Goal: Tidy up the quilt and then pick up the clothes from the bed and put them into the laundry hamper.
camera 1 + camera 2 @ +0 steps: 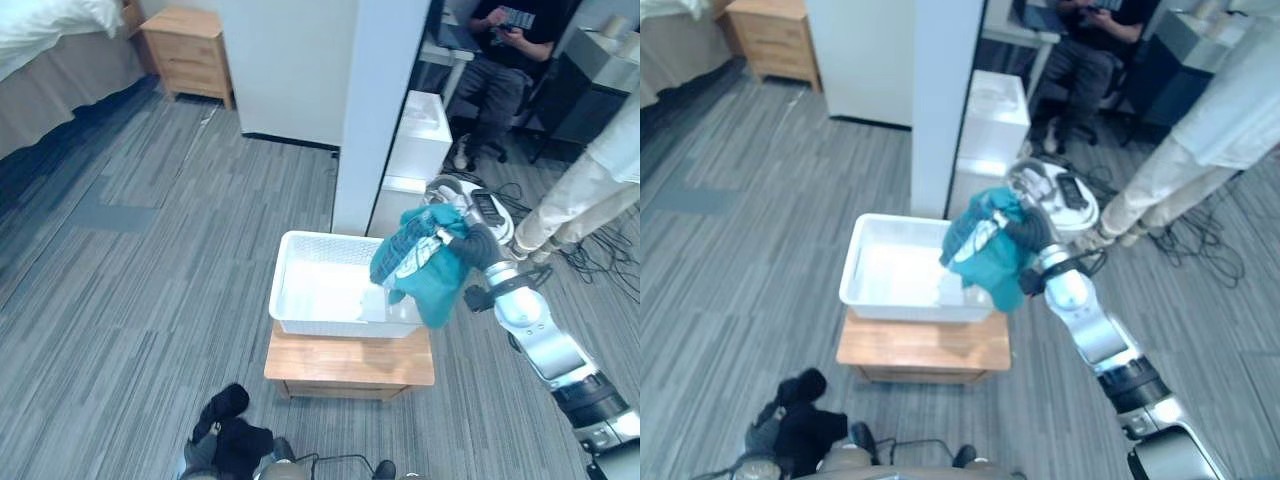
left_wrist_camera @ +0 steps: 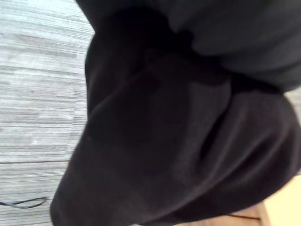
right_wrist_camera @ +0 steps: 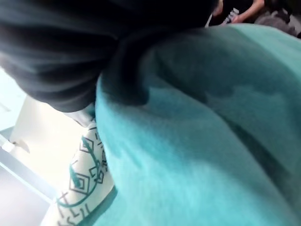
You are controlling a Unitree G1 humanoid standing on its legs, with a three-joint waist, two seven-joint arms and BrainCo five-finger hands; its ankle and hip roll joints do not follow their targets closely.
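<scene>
- the right hand (image 1: 478, 243) is raised over the right end of the white laundry hamper (image 1: 300, 296), wrapped in a bundle of teal clothes (image 1: 420, 262); its fingers are curled round the cloth.
- the teal clothes hang from that hand above the hamper's right rim, partly over the inside and partly past its outer edge; a white patch with a teal geometric pattern (image 3: 80, 188) shows among the folds.
- the hamper is a white perforated plastic basket standing on a low wooden table (image 1: 345, 362); nothing can be made out on its floor.
- the left hand (image 1: 222, 425) is low at the near edge of the eye views, buried in black clothes (image 1: 805, 425); its fingers are closed round the cloth.
- in the left wrist view the black cloth hangs over grey striped carpet (image 2: 37, 94).
- a bed (image 1: 50, 60) with white bedding is at the far left, a wooden nightstand (image 1: 187, 50) beside it.
- a white pillar (image 1: 375, 110) rises just behind the hamper.
- a seated person (image 1: 505, 55) is at the far right, and another person's pale trouser legs (image 1: 580, 195) are near the right arm.
</scene>
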